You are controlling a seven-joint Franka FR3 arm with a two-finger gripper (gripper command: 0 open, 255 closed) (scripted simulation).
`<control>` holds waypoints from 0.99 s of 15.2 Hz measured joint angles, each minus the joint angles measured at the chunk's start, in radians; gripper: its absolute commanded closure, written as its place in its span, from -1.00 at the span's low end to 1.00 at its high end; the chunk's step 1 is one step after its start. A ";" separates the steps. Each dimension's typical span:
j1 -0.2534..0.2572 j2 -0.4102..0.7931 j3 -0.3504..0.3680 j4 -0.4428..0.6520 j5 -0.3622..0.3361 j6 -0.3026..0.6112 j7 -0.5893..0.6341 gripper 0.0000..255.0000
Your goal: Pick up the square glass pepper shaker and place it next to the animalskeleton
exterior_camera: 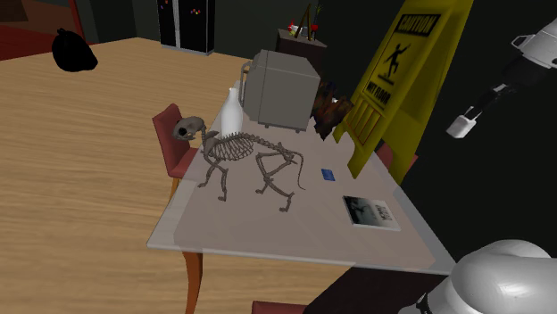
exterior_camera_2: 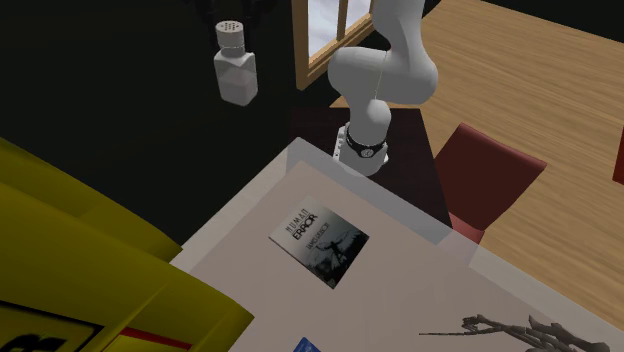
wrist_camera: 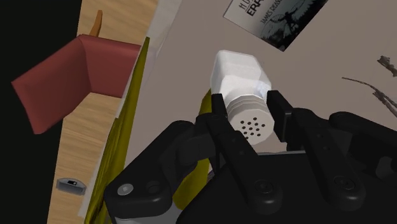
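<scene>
Pale grey table [exterior_camera: 268, 230] is carrying the brown animal skeleton [exterior_camera: 234, 148], which is standing on all fours near its middle. We are gripping the white square pepper shaker [wrist_camera: 240, 75] by its perforated cap between our black fingers [wrist_camera: 280, 113], its body hanging downward in the air well above the table. From the fingers, the skeleton is lying below and toward the shoulder view's left.

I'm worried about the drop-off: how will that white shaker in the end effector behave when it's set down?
The shaker looks rigid, so it probably won't flex. The end effector clasps only its round holed cap, so it might swivel or slip. Its flat-sided square body should likely stand without rolling.
</scene>
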 measured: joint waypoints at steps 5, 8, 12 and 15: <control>0.013 0.011 0.086 -0.003 0.039 0.002 0.089 1.00; 0.024 0.018 0.152 -0.021 0.068 0.021 0.161 1.00; 0.040 0.042 0.237 -0.022 0.104 0.040 0.252 1.00; 0.054 0.085 0.299 0.006 0.130 0.052 0.321 1.00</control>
